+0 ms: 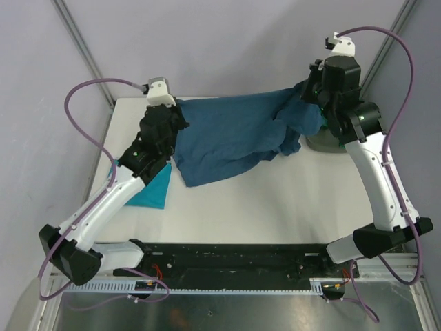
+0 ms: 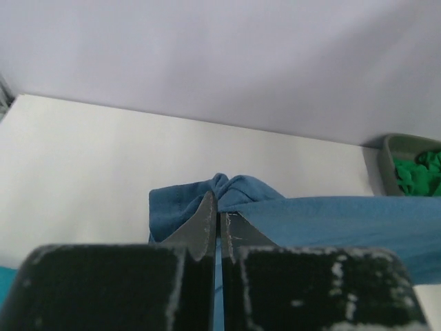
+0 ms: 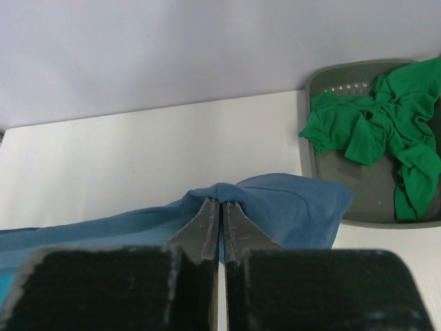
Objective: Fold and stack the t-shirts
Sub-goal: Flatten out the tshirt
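Steel-blue, the t-shirt [image 1: 227, 138] spanned the upper middle of the top view between my two grippers. My left gripper [image 2: 219, 217] was pinched tight on its bunched left edge, and my right gripper [image 3: 222, 205] was clamped likewise on its right edge.
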`<state>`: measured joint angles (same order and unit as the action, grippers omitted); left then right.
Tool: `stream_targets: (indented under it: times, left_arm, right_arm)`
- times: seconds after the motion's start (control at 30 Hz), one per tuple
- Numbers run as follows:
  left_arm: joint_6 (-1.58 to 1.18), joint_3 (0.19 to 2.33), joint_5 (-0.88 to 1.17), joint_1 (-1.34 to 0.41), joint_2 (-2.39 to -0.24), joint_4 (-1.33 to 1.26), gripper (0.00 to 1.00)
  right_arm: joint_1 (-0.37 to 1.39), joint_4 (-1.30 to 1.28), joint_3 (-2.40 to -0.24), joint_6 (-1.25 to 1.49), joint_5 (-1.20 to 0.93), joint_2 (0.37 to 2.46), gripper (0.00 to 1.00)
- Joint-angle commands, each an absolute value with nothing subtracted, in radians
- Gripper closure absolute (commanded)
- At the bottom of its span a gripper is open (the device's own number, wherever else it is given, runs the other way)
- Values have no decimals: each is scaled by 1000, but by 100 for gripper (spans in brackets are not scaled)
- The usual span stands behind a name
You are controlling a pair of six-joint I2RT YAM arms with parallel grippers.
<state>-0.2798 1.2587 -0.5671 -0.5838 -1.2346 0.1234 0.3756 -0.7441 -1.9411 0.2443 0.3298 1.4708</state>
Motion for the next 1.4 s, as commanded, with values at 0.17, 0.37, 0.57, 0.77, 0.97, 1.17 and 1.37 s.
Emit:
stream_targets:
  times: [0.17, 0.37, 0.57, 0.77, 0.97, 1.17, 1.37]
  left_arm:
    - [-226, 1260, -662, -557, -1124, 199, 100]
    - [-361, 1121, -556, -539, -1041, 307, 100]
    - [-434, 1075, -422, -457, -1092, 312, 100]
    - [-462, 1366, -263, -302, -1397, 253, 100]
    - [-508, 1939, -75, -178, -1709, 252, 100]
    - [-480, 2218, -85, -152, -1710, 251, 100]
    - [-472, 1829, -119, -129, -1481, 252, 100]
  right_arm:
    - [375, -772, -1878, 253, 272, 1323, 100]
    - [405, -789, -1608, 338, 193, 1215, 100]
    - [413, -680, -1495, 329, 173, 1254, 100]
    - [372, -482, -1691, 237, 136, 1527, 100]
    - [323, -571, -2420, 134, 176, 1879, 100]
    - [297, -387, -2424, 108, 180, 1738, 100]
    - [324, -381, -1969, 139, 162, 1486, 100]
